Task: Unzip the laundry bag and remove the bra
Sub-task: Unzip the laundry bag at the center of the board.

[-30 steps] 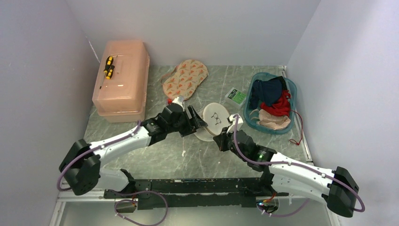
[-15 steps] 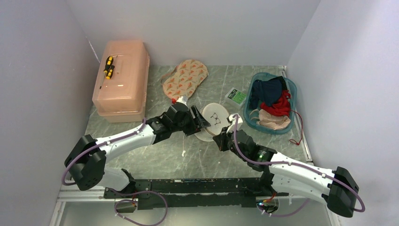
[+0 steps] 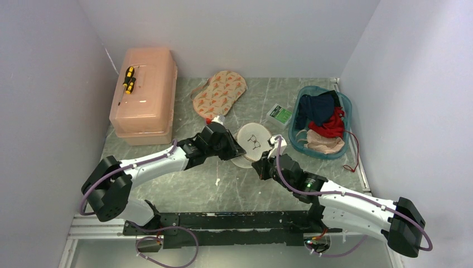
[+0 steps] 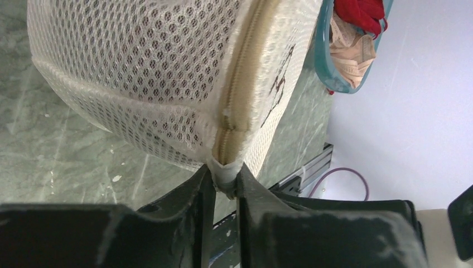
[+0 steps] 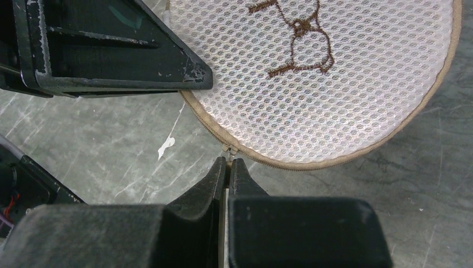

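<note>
The laundry bag (image 3: 254, 139), white mesh with a cream rim and a bra icon on its round lid, lies at the table's middle. From the bag's left, my left gripper (image 3: 239, 149) is shut on the fabric tab (image 4: 226, 174) at the end of the zipper; the mesh wall (image 4: 139, 67) fills that wrist view. My right gripper (image 3: 266, 162) sits at the bag's near edge. It is shut on the small zipper pull (image 5: 227, 149) at the lid's (image 5: 334, 84) rim. The bra is hidden.
A pink lidded box (image 3: 144, 95) with a yellow screwdriver (image 3: 129, 79) stands at the back left. A beige cloth with orange marks (image 3: 219, 92) lies behind the bag. A teal basket (image 3: 322, 121) of clothes is at the right, with a green packet (image 3: 280, 114) beside it.
My left gripper moved slightly at the bag's edge and shut on the zipper's end tab. The bag shifted slightly. My right gripper stayed shut on the pull.
</note>
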`<action>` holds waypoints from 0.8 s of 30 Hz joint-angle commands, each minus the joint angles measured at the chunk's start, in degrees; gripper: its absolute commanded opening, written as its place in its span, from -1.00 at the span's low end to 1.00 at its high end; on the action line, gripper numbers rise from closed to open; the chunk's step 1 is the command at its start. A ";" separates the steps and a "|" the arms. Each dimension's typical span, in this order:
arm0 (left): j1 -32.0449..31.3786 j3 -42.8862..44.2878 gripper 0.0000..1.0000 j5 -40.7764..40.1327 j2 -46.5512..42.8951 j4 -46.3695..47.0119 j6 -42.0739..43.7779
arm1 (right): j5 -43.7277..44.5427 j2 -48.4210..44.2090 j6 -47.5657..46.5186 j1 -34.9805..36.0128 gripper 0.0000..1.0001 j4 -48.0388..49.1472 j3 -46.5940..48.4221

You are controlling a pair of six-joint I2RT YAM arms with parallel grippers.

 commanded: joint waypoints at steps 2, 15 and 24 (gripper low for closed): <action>-0.20 1.98 -0.72 -1.53 0.06 1.05 0.82 | 0.34 -0.86 -1.23 0.31 -1.00 0.45 1.97; 1.81 1.25 -0.95 1.18 -2.68 0.69 3.19 | 5.72 -2.62 -0.30 -0.01 -1.00 -7.12 0.93; 6.93 -1.11 -0.95 12.67 -4.79 4.22 6.46 | 11.75 -2.94 2.79 -4.36 -1.00 -11.74 3.06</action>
